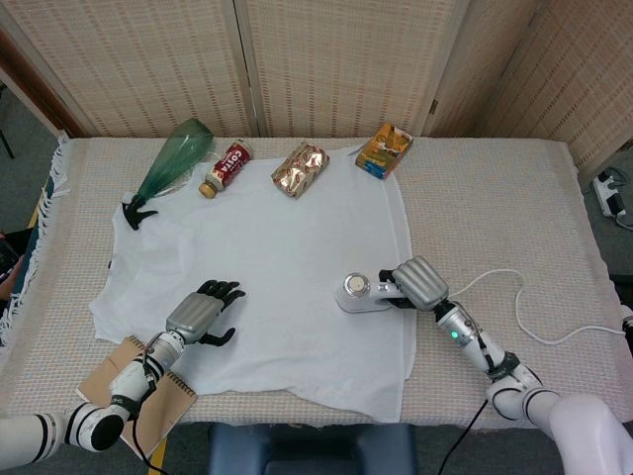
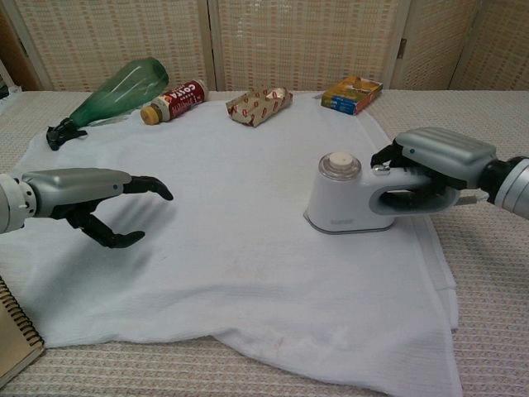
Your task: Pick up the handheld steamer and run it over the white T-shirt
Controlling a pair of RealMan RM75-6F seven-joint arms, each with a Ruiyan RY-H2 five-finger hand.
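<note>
Steamer: the handheld steamer [image 2: 351, 197] sits sole-down on the right half of the white T-shirt [image 2: 231, 223], near the shirt's right edge, its round cap facing up.
Long axis: body to handle runs roughly across the shirt, cap end toward the shirt's middle, handle end toward the right edge.
Right hand: the right hand [image 2: 434, 165] has its fingers wrapped around the steamer's handle, clamped on it from the shirt's right side.
Left hand: the left hand [image 2: 91, 203] hovers over the shirt's left part, fingers apart and lightly curled, holding nothing; well apart from the steamer.
Nearer arm: the right one, plainly, since it already has the handle.
Key relation: most of the untouched cloth lies from the steamer toward the shirt's middle and left, so I'd guess the next stroke goes cap-first that way.
Cord: a white cord [image 1: 514, 307] trails off the shirt's right edge behind the hand.
Risk: the sole could drag the cloth into folds, as I judge it.
</note>
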